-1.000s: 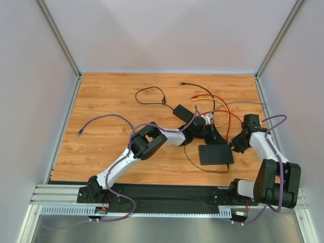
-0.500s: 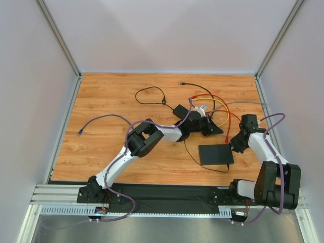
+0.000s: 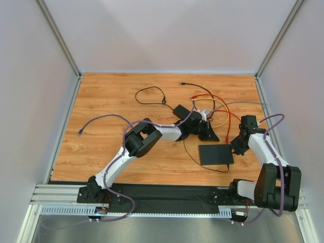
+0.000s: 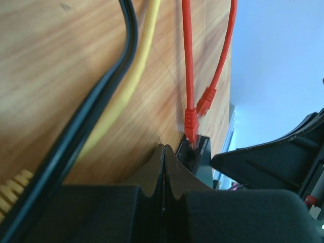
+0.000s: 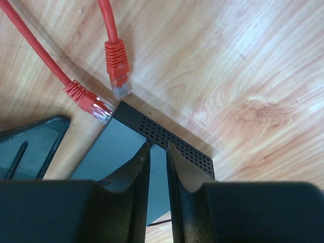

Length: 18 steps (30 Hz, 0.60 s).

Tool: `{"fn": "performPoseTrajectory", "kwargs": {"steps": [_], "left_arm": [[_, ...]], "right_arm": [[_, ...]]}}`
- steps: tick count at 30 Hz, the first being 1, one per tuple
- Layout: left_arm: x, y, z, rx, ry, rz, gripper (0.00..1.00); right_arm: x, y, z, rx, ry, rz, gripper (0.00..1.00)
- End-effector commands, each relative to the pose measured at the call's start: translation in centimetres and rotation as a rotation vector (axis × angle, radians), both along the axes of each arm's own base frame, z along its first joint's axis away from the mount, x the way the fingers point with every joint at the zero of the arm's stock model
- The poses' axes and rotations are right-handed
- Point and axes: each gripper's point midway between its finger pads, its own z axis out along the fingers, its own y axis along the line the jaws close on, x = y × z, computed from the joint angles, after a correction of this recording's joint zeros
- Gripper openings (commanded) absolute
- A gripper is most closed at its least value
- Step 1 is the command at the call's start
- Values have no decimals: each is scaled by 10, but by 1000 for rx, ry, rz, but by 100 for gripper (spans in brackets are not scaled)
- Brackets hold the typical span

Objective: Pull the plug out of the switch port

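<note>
- Worktop (image 3: 111, 152): wood-grain.
- Switch (image 3: 216, 154): lies flat at the worktop's 4 o'clock.
- Right gripper (image 5: 157, 152): jaws narrowly apart with nothing between them. It is over the switch's top near its 2 o'clock corner, apparently to steady it against a pull.
- Left gripper (image 4: 163, 157): closed tight and empty, at the switch's 12 o'clock.
- Near red plug (image 5: 93, 104): its clear tip meets the switch corner. The left wrist view suggests it is seated and the right wrist view does not.
- Far red plug (image 5: 117, 63): lies loose.
- The top view is too small to settle either plug.

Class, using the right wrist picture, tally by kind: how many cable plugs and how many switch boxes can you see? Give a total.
Red plugs: 2
Switch: 1
Total: 3
</note>
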Motion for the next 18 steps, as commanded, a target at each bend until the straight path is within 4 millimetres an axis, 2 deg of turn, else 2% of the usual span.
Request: {"fn": "performPoseTrajectory", "kwargs": {"steps": [1, 9, 13, 18], "left_arm": [[-23, 2, 33, 18, -73, -108, 0], [-74, -4, 32, 25, -76, -213, 0], [-86, -6, 34, 24, -81, -224, 0], [-87, -5, 35, 8, -70, -212, 0]], "right_arm": [[-33, 8, -8, 21, 138, 30, 20], [-31, 9, 5, 14, 104, 36, 20], [-39, 9, 7, 11, 109, 33, 20], [-49, 13, 3, 26, 120, 13, 21]]}}
